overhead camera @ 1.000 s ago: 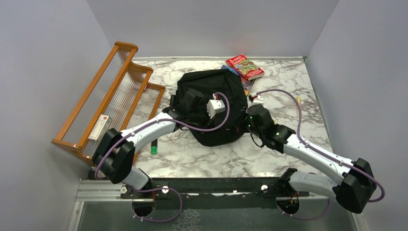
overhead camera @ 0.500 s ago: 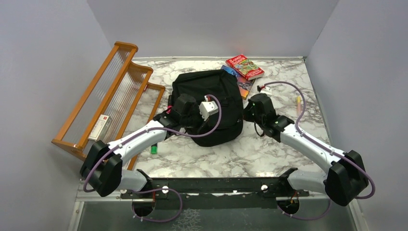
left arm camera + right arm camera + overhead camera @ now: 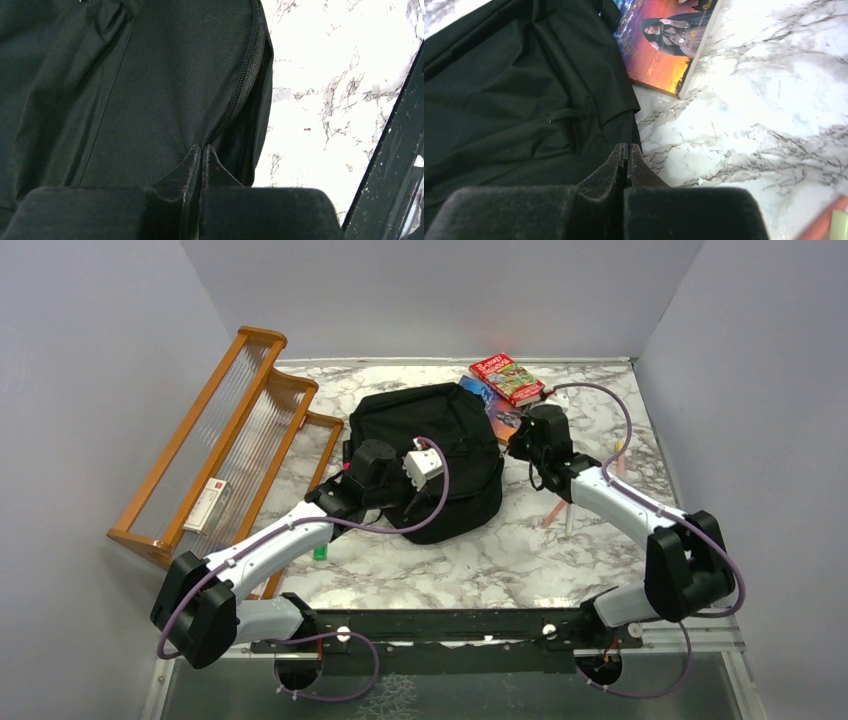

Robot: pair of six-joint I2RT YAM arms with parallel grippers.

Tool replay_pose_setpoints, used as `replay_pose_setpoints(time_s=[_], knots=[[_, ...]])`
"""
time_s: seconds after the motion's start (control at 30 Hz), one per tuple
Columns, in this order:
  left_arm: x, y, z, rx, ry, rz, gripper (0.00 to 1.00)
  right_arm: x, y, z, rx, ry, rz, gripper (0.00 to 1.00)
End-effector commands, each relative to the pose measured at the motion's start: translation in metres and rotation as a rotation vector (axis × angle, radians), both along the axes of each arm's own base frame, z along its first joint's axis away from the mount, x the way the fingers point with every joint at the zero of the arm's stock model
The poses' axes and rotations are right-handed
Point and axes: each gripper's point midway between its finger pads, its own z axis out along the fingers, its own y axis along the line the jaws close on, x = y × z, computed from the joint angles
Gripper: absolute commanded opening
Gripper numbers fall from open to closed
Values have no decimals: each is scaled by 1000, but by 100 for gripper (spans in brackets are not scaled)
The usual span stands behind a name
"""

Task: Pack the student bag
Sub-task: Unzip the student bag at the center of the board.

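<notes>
The student bag (image 3: 440,445) is a black backpack lying flat in the middle of the marble table. My left gripper (image 3: 392,480) rests on its near-left side. In the left wrist view its jaws are shut right at the end of the bag's zip line (image 3: 235,100), with the gripper (image 3: 201,148) pinching there. My right gripper (image 3: 520,445) is at the bag's right edge. In the right wrist view the gripper (image 3: 624,147) is shut on the hem of the bag (image 3: 524,100). The inside of the bag is hidden.
A red book (image 3: 508,378) and a second book with a picture cover (image 3: 664,40) lie at the back right, beside the bag. A wooden rack (image 3: 235,430) holding a white box (image 3: 205,505) stands on the left. A green marker (image 3: 320,550) and pencils (image 3: 560,510) lie on the table.
Both grippers have moved towards the back, the left one also leftwards. The bag has shifted slightly to the left. Pencils under the right arm are uncovered.
</notes>
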Motion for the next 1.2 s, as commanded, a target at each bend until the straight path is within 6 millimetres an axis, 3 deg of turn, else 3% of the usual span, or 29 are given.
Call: replay_pose_setpoints(time_s=[0.0,0.17,0.27,0.4,0.67,0.87,1.0,1.17], knots=[[4,6,9,-7,-34,48,0,33,10,37,30,-129,90,1],[22,6,23,-40,-74,140,4,12,46,54,92,-167,339,1],[33,2,29,-53,-84,172,29,-6,61,55,134,-153,453,1],[44,-3,26,-39,-88,179,48,-25,73,50,181,-116,544,0],[38,-29,27,-65,-48,92,64,-35,73,38,210,-77,544,1],[34,-50,44,-136,-30,53,69,-35,72,37,211,-71,532,0],[38,-52,53,-156,-37,81,73,-36,72,35,217,-63,528,0],[47,-57,48,-150,-29,105,83,-37,73,34,223,-61,534,1]])
